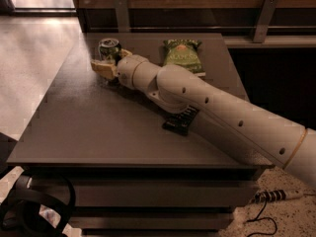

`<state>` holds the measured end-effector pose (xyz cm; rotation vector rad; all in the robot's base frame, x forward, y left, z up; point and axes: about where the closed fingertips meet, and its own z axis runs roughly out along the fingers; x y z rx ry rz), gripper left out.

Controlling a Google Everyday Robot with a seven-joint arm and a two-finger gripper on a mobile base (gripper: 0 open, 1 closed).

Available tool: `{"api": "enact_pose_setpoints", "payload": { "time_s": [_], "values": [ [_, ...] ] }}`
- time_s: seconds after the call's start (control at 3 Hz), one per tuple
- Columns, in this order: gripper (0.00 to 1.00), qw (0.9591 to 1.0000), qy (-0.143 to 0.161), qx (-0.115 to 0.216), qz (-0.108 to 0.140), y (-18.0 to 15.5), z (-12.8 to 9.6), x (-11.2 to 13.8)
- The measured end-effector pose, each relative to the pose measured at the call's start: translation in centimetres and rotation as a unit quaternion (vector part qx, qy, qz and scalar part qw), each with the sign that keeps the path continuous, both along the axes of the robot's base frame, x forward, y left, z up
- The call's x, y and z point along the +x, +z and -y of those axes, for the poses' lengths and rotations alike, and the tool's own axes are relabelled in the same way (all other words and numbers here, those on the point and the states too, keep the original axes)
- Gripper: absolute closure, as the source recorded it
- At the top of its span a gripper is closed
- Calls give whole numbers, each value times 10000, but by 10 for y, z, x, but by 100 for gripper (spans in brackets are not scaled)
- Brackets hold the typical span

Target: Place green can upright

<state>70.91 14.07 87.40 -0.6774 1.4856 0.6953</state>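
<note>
The green can (109, 47) stands upright near the far left corner of the table (98, 132), with its silver top and pull tab facing up. My gripper (111, 59) reaches in from the right and its tan fingers (100, 67) sit on either side of the can, closed against its lower body. The can's lower part is hidden behind the fingers and wrist.
A flat green snack bag (181, 56) lies at the back of the table, right of the can. A dark small flat object (178, 122) lies mid-table, partly under my arm (222, 107). A wooden wall with metal brackets runs behind the table. Cables lie on the floor at the lower right.
</note>
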Motion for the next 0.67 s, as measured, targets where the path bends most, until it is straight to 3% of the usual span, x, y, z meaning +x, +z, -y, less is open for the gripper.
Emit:
{"api": "enact_pose_setpoints", "payload": {
  "time_s": [0.33, 0.67],
  "values": [
    [100, 10000, 31, -78, 0, 31, 5, 4],
    [100, 9996, 81, -259, 108, 71, 27, 9]
  ]
}}
